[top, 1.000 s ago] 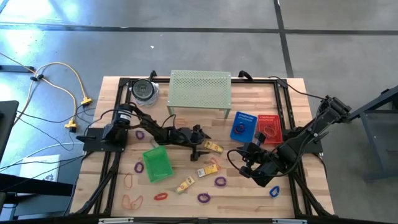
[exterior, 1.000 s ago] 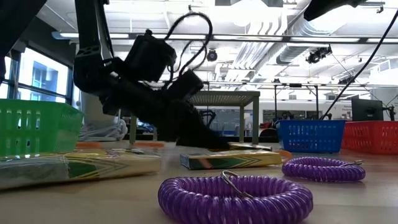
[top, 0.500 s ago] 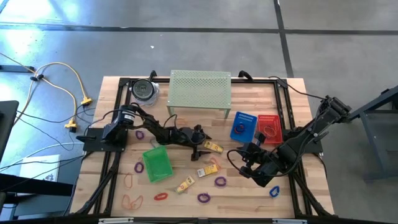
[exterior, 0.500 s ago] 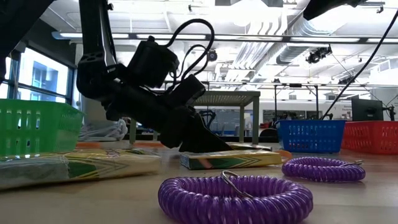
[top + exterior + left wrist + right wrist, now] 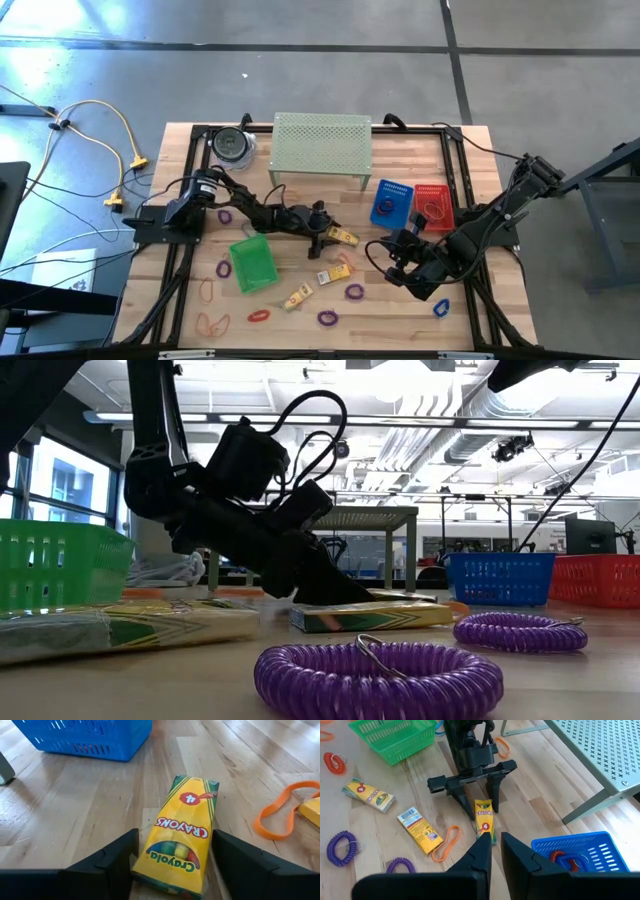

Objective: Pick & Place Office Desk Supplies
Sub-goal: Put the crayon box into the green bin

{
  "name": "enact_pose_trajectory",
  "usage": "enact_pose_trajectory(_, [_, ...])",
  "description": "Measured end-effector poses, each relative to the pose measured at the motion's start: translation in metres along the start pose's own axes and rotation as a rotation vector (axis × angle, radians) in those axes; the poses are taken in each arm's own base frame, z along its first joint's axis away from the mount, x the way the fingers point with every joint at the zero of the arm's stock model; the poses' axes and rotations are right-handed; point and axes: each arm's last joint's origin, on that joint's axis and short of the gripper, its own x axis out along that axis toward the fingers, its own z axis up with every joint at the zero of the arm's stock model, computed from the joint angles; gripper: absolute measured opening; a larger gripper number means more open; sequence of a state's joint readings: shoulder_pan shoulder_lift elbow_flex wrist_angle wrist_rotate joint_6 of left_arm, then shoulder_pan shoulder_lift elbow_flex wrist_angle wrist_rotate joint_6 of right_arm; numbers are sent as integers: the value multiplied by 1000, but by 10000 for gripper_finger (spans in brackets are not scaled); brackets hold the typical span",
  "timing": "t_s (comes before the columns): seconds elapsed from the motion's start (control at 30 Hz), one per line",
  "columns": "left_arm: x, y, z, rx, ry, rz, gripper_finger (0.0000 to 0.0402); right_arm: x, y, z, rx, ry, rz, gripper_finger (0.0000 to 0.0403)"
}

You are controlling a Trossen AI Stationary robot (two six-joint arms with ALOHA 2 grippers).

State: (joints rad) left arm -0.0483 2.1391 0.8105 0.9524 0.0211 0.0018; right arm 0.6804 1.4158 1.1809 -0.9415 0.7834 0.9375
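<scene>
- The left arm reaches from the surface's left edge toward the middle, bent low and pitched shallowly down at the wrist; in the low view its dark bulk hides most of what lies behind it.
- The left end effector has its fingers spread wide, one on each side of a yellow crayon packet lying flat on the wood. A gap shows beside each finger, so they straddle the packet without pressing it; the packet's near end shows between them in the left wrist view.
- To the right of that packet lies an orange loop, and a second yellow packet lies past it, only a corner showing in the left wrist view.
- A green basket sits behind the left end effector, toward the arm's base, with purple and orange loops scattered around it.
- A blue basket and a red basket stand side by side ahead of the left end effector; what the blue one holds is only partly seen.
- The right arm folds in from the right edge, its elbow raised. The right end effector hangs above the wood, facing the left one, its fingers narrow with a slim gap between them and holding nothing.
- A purple coiled loop fills the low view's foreground.
</scene>
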Motion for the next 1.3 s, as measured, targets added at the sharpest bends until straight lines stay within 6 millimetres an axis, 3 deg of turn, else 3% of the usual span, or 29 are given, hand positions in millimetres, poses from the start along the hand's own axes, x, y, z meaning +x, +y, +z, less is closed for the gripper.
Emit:
enact_pose_trajectory(0.4, [-1,-3,1,-47,8,-2,195,0,0,0,-7,-1,-1,29])
enact_pose_trajectory(0.6, [-10,-6,14,-57,72,3,172,0,0,0,-18,-2,-1,29])
enact_pose_trajectory(1.0, [-48,-7,54,-49,210,72,148,0,0,0,-22,-4,1,29])
enact_pose_trajectory(1.3, [-92,-29,92,-29,217,100,148,0,0,0,-36,-5,1,29])
